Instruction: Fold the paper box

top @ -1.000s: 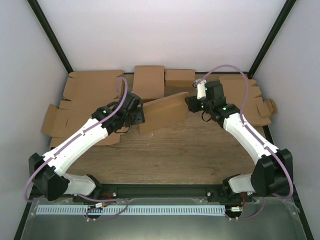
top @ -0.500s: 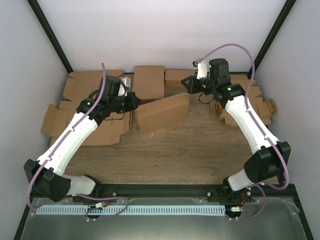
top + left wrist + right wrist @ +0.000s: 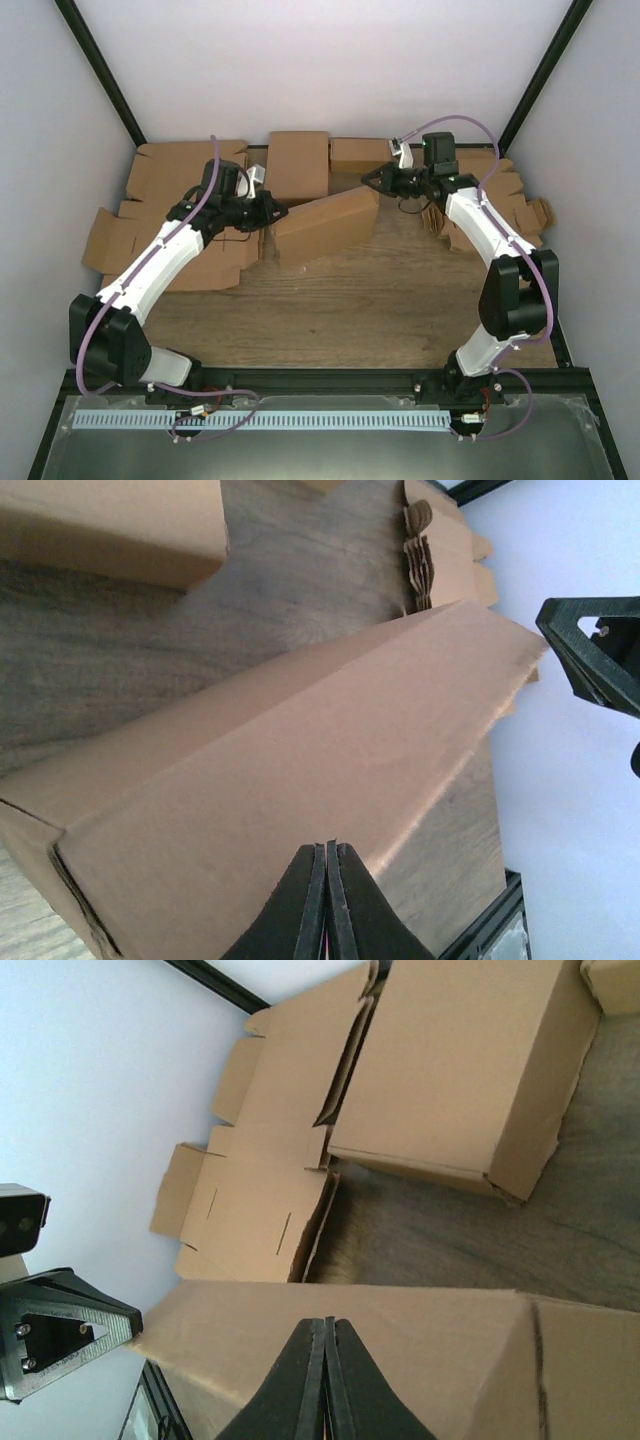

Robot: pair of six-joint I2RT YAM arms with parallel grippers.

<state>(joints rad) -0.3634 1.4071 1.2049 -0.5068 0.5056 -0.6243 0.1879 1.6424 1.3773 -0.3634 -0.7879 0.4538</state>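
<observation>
A wooden table (image 3: 350, 300) fills the middle. White walls (image 3: 320, 60) stand at 9, 12 and 3 o'clock. The light is even.

- Wooden table (image 3: 350, 300): bare grain surface shows across the middle.
- Flat cardboard blanks (image 3: 180, 170): spread over the far-left corner, overlapping.
- Closed cardboard box (image 3: 298, 160): against the back wall, centre.
- Smaller narrow box (image 3: 358, 153): just beside the closed box, on its right.
- Notched blanks (image 3: 515, 205): piled at the right edge.
</observation>
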